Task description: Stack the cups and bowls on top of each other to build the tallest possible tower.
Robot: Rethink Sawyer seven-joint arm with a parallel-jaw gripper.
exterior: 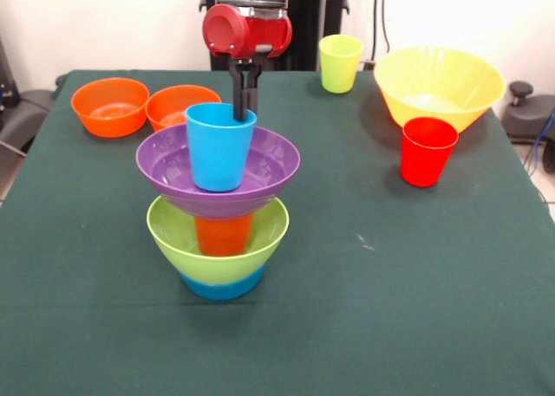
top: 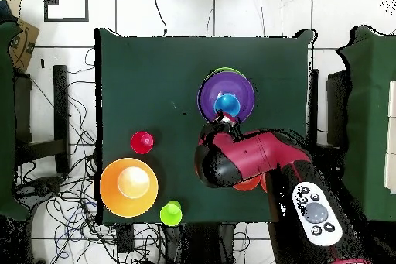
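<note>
Front view: the tower (exterior: 218, 214) stands near the middle of the green counter (exterior: 390, 309), built from a small blue bowl (exterior: 221, 286) at the base, a lime green bowl (exterior: 217, 233) upon it, an orange cup (exterior: 223, 235) standing in that bowl, a wide purple bowl (exterior: 165, 166) resting over the cup, and a light blue cup (exterior: 218, 146) upright in the purple bowl. The gripper (exterior: 244, 110) is still and tilted at the far rim of the light blue cup, its dark fingers (exterior: 239, 93) straddling the cup wall, one seemingly inside; they appear clenched on that rim, though the exact contact is partly hidden by the cup. The cup's long axis is vertical, at a slant to the fingers, and the cup lies directly below and slightly toward the camera from the gripper. The remaining pieces stand apart from the tower: two small orange bowls (exterior: 110, 107) touching one another on one side, and the yellow-green cup (exterior: 340, 63), the largest yellow bowl (exterior: 439, 86) and the red cup (exterior: 427, 151) on the other. Overhead view: the arm (top: 247, 156) reaches from the base to the light blue cup, centred in the purple bowl. The placement looks complete; releasing straight upward would least disturb the balance.
</note>
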